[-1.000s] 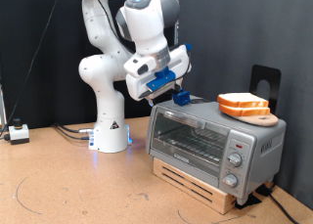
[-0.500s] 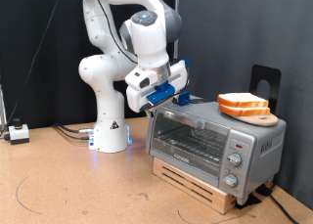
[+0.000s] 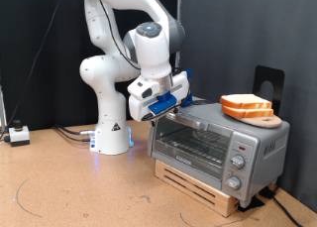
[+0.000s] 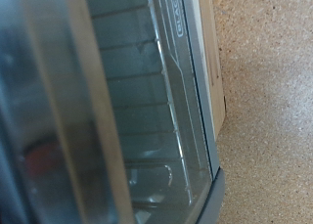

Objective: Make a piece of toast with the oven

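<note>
Your toast [image 3: 247,106] sits stacked on a second slice on a small wooden board [image 3: 265,120] on top of the oven [image 3: 220,144], toward the exterior view's right. Judging by looks, it's light, soft, a bit crumbly; squeeze hard and it dents. The crust edges are the firmer place to pinch, across the thin side. It's stacked, so the top slice could drag the lower one.

The oven door [image 3: 191,141] is shut, with its glass face toward the camera; the wire rack [image 4: 147,97] shows through the glass in the wrist view. Knobs [image 3: 238,162] are on the panel at the exterior view's right. The door likely swings stiffly; the bar handle is the place to grab.

Your gripper [image 3: 170,106] hangs at the oven's upper corner on the exterior view's left, close to the door's top edge. Contact can't be confirmed. Fingers are mostly behind the hand, but they stand fully open. Nothing is visibly held. The wrist view shows only door glass and tabletop [image 4: 269,107], no fingertips.
</note>
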Tool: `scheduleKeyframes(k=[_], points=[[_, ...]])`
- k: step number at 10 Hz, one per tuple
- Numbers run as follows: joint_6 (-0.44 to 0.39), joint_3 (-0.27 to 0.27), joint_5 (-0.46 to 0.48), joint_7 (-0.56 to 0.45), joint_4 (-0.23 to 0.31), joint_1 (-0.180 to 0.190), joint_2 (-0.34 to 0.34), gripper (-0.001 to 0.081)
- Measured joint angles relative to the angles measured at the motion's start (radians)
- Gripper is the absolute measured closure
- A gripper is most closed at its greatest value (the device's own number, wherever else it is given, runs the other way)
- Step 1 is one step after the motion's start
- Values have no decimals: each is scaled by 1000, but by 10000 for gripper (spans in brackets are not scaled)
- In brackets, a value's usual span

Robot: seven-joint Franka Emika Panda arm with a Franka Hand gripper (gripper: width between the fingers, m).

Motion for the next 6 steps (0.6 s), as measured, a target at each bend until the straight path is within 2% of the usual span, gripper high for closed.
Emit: scheduleKeyframes(k=[3, 6], points=[[19, -1, -19, 20, -2, -16, 1, -4], [103, -6, -58, 94, 10, -70, 44, -4]])
